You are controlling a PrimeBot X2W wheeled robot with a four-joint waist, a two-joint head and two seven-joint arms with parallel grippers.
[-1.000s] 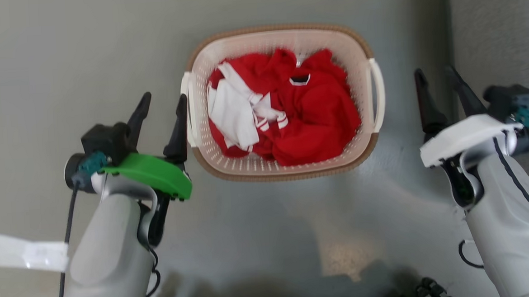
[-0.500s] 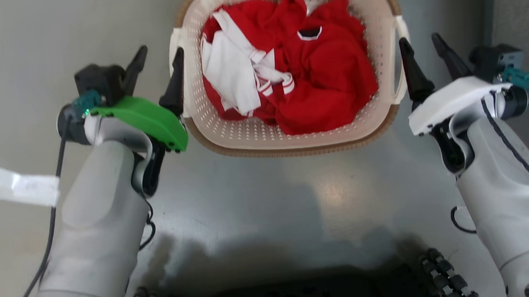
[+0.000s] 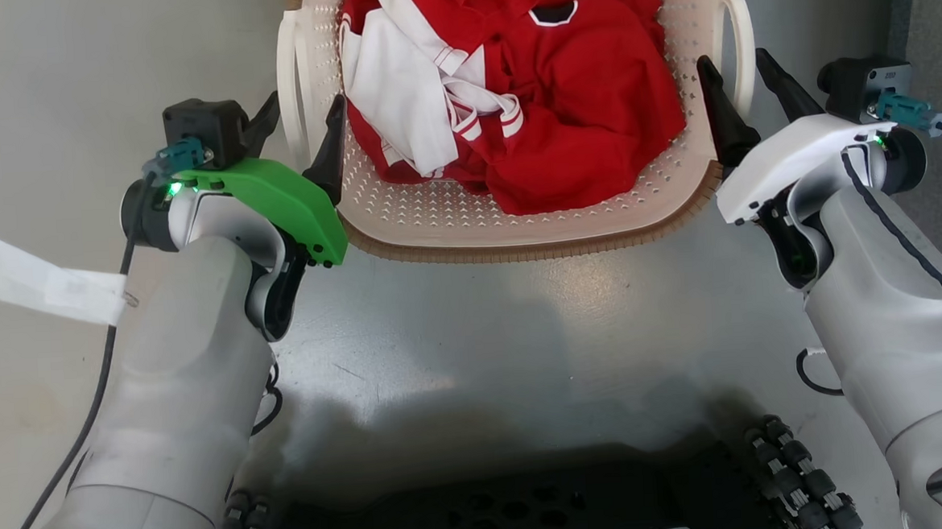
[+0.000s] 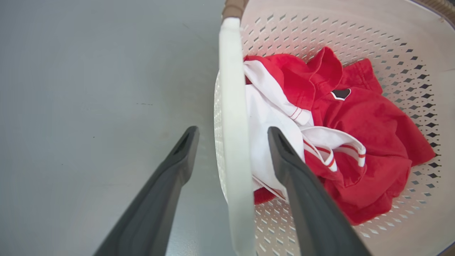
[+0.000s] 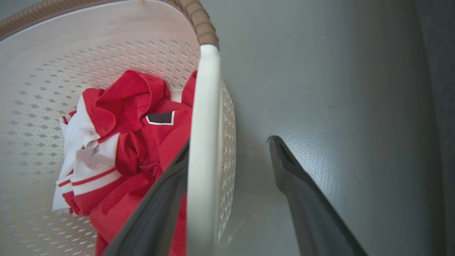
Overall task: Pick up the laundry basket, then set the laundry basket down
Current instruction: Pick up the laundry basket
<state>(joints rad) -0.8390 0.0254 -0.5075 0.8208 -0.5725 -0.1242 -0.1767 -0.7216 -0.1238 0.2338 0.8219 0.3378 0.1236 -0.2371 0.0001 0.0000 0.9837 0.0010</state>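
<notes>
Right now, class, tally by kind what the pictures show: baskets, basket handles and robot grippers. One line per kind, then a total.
laundry basket: 1
basket handles: 2, left handle, right handle
grippers: 2, left gripper, right gripper
Total: 5

Light is soft and even, bright without harsh glare. In the head view the grey floor (image 3: 569, 291) shows a pale sheen at centre, and a broad dark shadow (image 3: 488, 445) pools at 6 o'clock. Both wrist views are wide-angle: the near basket handle (image 4: 233, 142) looks soft, and the dark fingers (image 4: 170, 185) blur toward 6 o'clock. The right wrist view's floor dims at 3 o'clock.
</notes>
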